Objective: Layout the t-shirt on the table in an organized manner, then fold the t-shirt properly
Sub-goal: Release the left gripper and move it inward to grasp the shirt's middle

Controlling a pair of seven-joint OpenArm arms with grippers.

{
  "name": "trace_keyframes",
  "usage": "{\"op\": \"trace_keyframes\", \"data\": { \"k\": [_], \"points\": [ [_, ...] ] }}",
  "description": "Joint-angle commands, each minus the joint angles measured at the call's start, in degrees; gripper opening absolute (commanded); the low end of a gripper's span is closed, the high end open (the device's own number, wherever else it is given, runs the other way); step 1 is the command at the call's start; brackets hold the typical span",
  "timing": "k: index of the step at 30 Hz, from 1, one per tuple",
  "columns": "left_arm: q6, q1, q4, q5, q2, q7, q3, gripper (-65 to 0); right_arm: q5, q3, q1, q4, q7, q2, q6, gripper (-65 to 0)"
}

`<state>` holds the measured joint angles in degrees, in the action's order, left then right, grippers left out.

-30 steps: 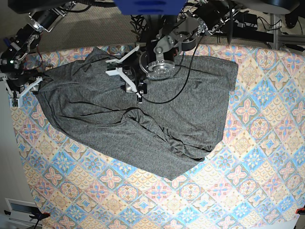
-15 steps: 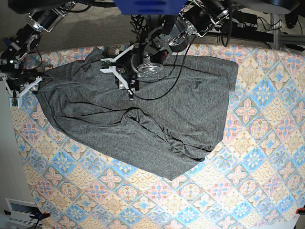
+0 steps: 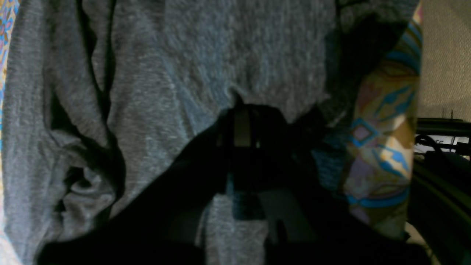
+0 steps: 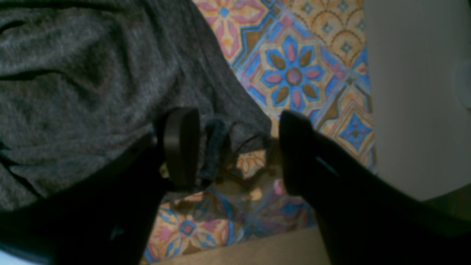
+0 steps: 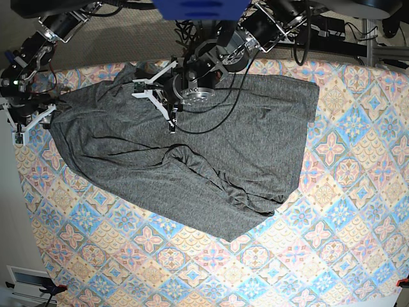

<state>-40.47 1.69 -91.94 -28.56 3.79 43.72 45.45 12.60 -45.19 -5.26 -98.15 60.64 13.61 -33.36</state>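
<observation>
One t-shirt [image 5: 192, 160] on one desk [image 5: 332, 243] — dark heather-grey, plain, wrinkled, spread crookedly toward the desk's far edge. Two pincers: the left pincer [image 3: 241, 129] is pressed together, empty above the t-shirt cloth; the right pincer [image 4: 239, 147] stands spread at the t-shirt's edge.

T-shirt [image 5: 192, 153] matt heathered knit cloth; table [image 5: 319, 256] smooth printed covering.

Beige carpet [image 5: 128, 38] covers the floor beyond the far edge of the work surface, where black cables [image 5: 192, 29] tangle beside a grey metal frame [image 5: 367, 32]. A white vent-like fixture [image 5: 25, 281] sits at the lower left corner, against a pale floor strip [image 5: 7, 192].
</observation>
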Motion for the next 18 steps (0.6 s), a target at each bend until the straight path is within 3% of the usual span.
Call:
{"op": "trace_keyframes", "data": {
  "k": [1, 7, 12, 18],
  "points": [
    [0.5, 0.4, -3.1, 0.4, 1.0, -0.9, 0.0, -63.6, 0.5, -0.1, 0.4, -0.6, -1.1, 1.2, 0.0, -32.1],
    [0.5, -0.9, -10.3, 0.4, 0.8, -0.8, -0.3, -64.3, 0.5, -0.1, 0.6, -0.6, -1.2, 1.2, 0.0, -32.1],
    [0.5, -1.3, -10.5, 0.6, 0.8, 4.1, -0.1, -64.3, 0.5, 0.0, 0.6, -0.6, -1.2, 1.2, 0.0, -32.1],
    [0.5, -2.2, -9.4, 0.4, 0.7, 4.5, -0.2, -63.5, 0.5, 0.0, 0.6, -0.6, -1.2, 1.2, 0.0, -32.1]
  ]
}}
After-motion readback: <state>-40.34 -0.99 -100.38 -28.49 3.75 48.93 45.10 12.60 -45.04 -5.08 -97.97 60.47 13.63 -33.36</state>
